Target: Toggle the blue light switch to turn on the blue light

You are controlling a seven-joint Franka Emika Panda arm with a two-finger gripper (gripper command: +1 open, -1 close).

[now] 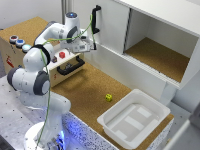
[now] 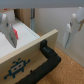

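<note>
The blue light switch [image 1: 20, 43] is a small round blue-capped button on top of the wooden box [image 1: 10, 55] at the exterior view's left. It sits between a red-centred button [image 1: 13, 38] and a pale cyan button [image 1: 26, 48]. My gripper [image 1: 91, 46] hangs past the box's other end, well to the exterior view's right of the switch and apart from it. In the wrist view the gripper [image 2: 40, 27] is open, its fingers [image 2: 7, 27] spread wide with nothing between them. The switch is out of the wrist view. A lit blue light shows at my base.
A red block [image 1: 62, 54] sits in the open drawer, and a black handle [image 1: 70, 67] runs along its front [image 2: 46, 64]. A white cabinet with a black door handle [image 1: 96, 19] stands behind. A yellow die [image 1: 108, 97] and a white bin [image 1: 150, 107] lie on the cork surface.
</note>
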